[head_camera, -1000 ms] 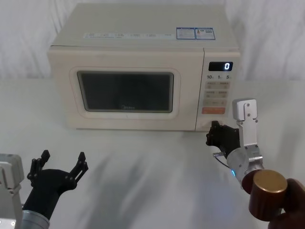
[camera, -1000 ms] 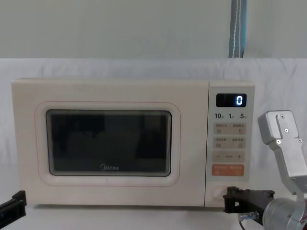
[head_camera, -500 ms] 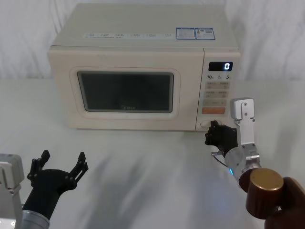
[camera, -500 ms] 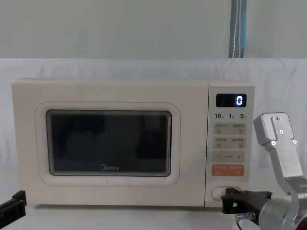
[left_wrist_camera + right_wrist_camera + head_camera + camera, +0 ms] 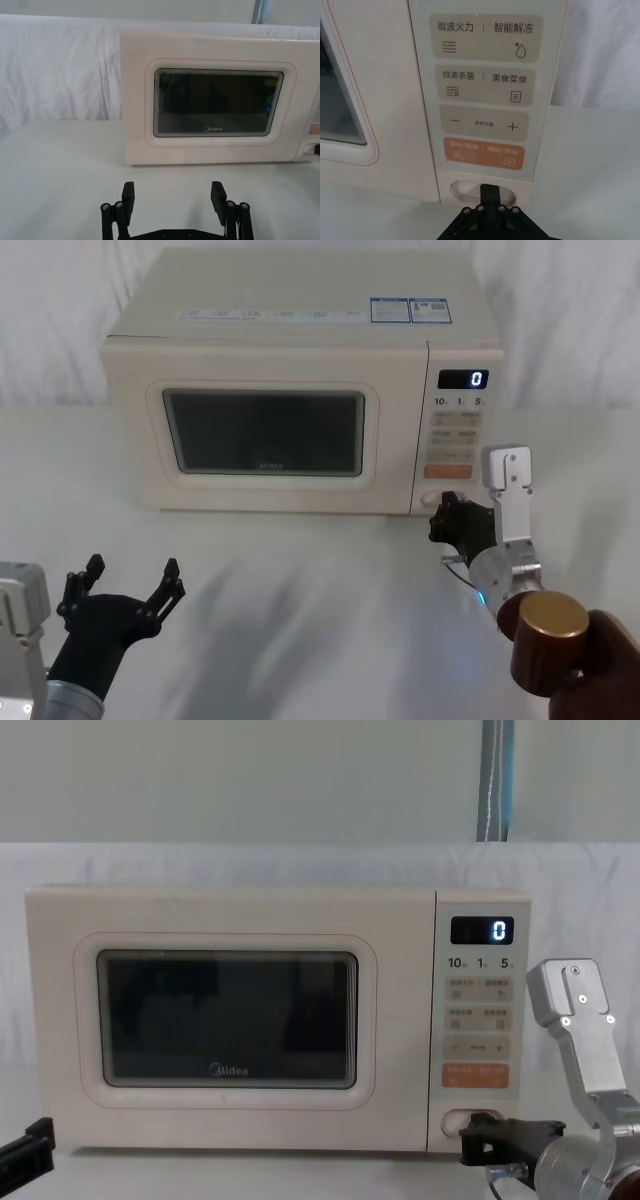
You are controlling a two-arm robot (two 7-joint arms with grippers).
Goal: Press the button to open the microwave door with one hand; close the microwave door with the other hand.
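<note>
Our right claw (image 5: 489, 197), fingers together, sits at the button (image 5: 462, 189) on the microwave (image 5: 290, 380); off-center, it could slip. Left claw (image 5: 173, 200) waits spread before the microwave.

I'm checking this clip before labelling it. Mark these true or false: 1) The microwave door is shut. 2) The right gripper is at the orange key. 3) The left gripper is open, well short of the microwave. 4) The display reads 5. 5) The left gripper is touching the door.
1) True: the microwave door sits flush with the microwave.
2) False: the right gripper is at the button, the oval key below the orange key.
3) True: the left gripper is open, low over the table.
4) False: the display reads 0.
5) False: it hangs apart from the door, near the table's front.
</note>
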